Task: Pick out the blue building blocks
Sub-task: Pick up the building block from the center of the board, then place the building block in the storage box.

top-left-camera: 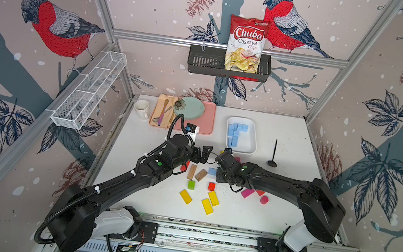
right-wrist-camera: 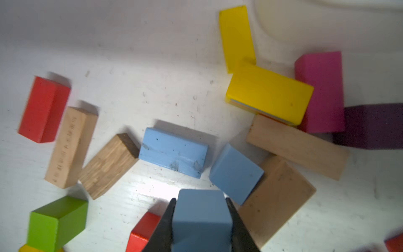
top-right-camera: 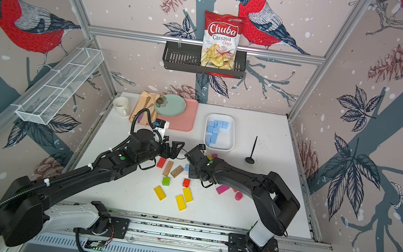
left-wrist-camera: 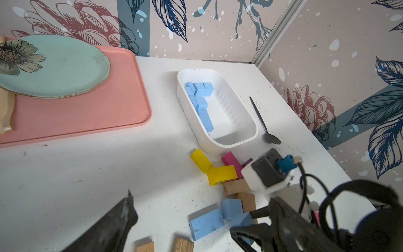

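Observation:
Several blue building blocks lie along one side of a white tray at the back right. A blue bar and a blue cube rest on the table among other blocks. Just above them, my right gripper is shut on another blue cube. My left gripper stands wide open just left of it, with nothing between its fingers.
Yellow, red, green, magenta and plain wooden blocks are scattered mid-table. A black spoon lies right of the tray. A pink tray with a green plate, and a mug, sit at the back left.

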You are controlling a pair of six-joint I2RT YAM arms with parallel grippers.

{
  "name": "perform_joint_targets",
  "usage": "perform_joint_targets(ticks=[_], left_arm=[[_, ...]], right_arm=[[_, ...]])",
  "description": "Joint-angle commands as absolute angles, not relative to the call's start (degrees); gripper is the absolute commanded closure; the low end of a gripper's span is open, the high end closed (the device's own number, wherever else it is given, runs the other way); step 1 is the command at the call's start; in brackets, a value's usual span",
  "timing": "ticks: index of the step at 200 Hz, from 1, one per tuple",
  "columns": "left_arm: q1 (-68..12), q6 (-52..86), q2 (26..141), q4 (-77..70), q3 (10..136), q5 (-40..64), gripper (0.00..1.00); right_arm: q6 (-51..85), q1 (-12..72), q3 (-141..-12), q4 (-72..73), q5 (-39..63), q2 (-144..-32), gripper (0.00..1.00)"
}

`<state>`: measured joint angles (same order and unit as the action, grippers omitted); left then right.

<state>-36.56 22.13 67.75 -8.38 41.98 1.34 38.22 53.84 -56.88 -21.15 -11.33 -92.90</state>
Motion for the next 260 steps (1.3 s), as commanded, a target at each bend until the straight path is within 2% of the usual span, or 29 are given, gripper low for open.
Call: perform_joint_targets(ticks=[1,55,111,178,260], left_arm=[[-36.46,21.71,67.90,-9.76,42.84,0.83,0.01],[-36.45,21.45,67.76,-10.84,42.44,1.45,0.01],[-36.41,20.77,68.66,-11.69,43.17,2.99,0.01],[-36.47,20.99,68.04,-12.24,42.28,3.34,0.01],[-36.47,18.75,66.26,-14.88,40.70,8.64,0.01]], right_arm=[[36.53,52.26,-57.04,-19.96,-9.42,-90.72,0.92],[32.57,45.24,-58.71,-19.56,-7.11,-86.86,0.94],[26.04,35.60,-65.32,-20.52,-7.34,-88.74,0.94],[20.05,25.75,-75.63,-21.21,-5.49,-99.87,0.93],[16.65,23.38,-88.25,-23.05,-5.28,-114.87,0.93]])
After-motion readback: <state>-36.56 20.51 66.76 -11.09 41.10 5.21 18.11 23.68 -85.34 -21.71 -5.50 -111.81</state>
